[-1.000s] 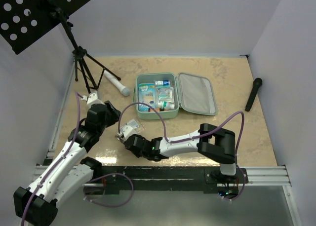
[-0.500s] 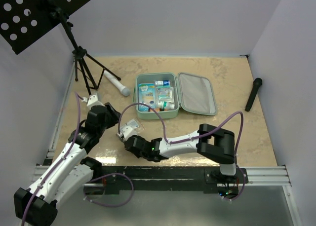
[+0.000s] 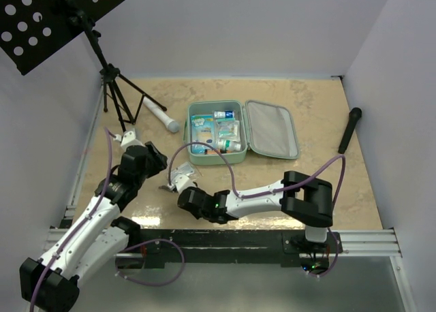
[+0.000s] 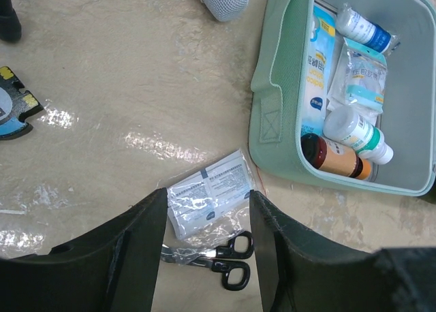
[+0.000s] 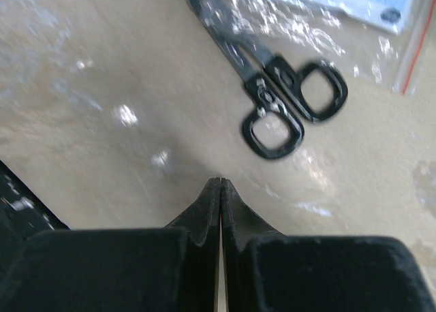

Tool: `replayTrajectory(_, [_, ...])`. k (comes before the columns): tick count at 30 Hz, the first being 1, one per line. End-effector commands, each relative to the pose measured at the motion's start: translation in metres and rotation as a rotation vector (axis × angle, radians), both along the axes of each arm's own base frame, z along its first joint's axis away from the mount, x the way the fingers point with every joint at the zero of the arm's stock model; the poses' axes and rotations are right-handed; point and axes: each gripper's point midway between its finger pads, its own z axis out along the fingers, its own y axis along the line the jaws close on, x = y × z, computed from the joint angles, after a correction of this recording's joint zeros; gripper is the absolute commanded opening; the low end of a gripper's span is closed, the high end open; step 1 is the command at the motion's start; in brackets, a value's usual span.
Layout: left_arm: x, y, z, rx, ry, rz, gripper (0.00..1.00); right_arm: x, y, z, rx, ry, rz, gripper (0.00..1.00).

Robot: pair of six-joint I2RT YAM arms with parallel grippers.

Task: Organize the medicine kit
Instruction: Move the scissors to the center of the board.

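The medicine kit (image 3: 271,129) is lying open mid-table (image 3: 320,107), just beyond both arms; the left wrist view is cutting off its far side. The right claw (image 5: 220,182) is sitting pinched fully together on nothing, just short of the blurred scissors (image 5: 272,97). The left claw (image 4: 208,220) is hanging with jaws apart and empty above a bagged packet (image 4: 208,193), its print too small to read. One finger is hiding the scissor blade tips. From above, both claws' tips are hard to make out.

Black-handled scissors (image 5: 253,77) and a clear plastic packet (image 4: 208,193) lie before the mint-green soft case (image 4: 272,107); beige tabletop (image 3: 320,121) rightward lies open.
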Motion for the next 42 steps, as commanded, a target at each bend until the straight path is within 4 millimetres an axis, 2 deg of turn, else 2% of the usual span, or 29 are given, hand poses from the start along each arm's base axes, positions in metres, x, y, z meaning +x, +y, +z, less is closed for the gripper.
replayTrajectory(1, [0.012, -0.005, 0.022, -0.034, -0.060, 0.002, 0.56, -0.005, -0.016, 0.026, 0.019, 0.013, 0.002, 0.00])
replayTrajectory(6, [0.016, -0.005, 0.025, -0.032, -0.070, 0.004, 0.56, -0.004, -0.021, 0.054, 0.066, -0.004, -0.014, 0.00])
replayTrajectory(10, [0.018, -0.005, 0.029, -0.031, -0.080, 0.008, 0.56, 0.003, -0.009, 0.064, 0.116, -0.032, -0.028, 0.44])
replayTrajectory(12, [0.019, -0.004, 0.034, -0.029, -0.088, 0.014, 0.56, 0.010, -0.001, 0.057, 0.102, -0.044, -0.038, 0.50])
replayTrajectory(15, [0.018, 0.002, 0.036, -0.011, -0.082, 0.039, 0.56, 0.023, 0.011, 0.046, 0.096, -0.043, -0.046, 0.50])
replayTrajectory(19, [0.015, 0.014, 0.041, 0.021, -0.083, 0.086, 0.56, 0.037, 0.019, 0.046, 0.118, -0.058, -0.050, 0.49])
replayTrajectory(21, [0.013, 0.016, 0.041, 0.024, -0.085, 0.089, 0.56, 0.048, 0.028, 0.055, 0.160, -0.070, -0.058, 0.50])
replayTrajectory(27, [0.010, 0.015, 0.034, 0.022, -0.069, 0.081, 0.55, 0.072, 0.037, 0.061, 0.177, -0.095, -0.068, 0.50])
replayTrajectory(31, [0.007, 0.016, 0.031, 0.024, -0.066, 0.081, 0.55, 0.076, 0.039, 0.047, 0.159, -0.076, -0.050, 0.50])
replayTrajectory(35, [0.006, 0.016, 0.029, 0.023, -0.062, 0.081, 0.55, 0.070, 0.040, 0.031, 0.140, -0.040, -0.027, 0.49])
replayTrajectory(42, [0.005, 0.015, 0.022, 0.020, -0.052, 0.078, 0.56, 0.059, 0.027, 0.012, 0.117, 0.010, -0.024, 0.45])
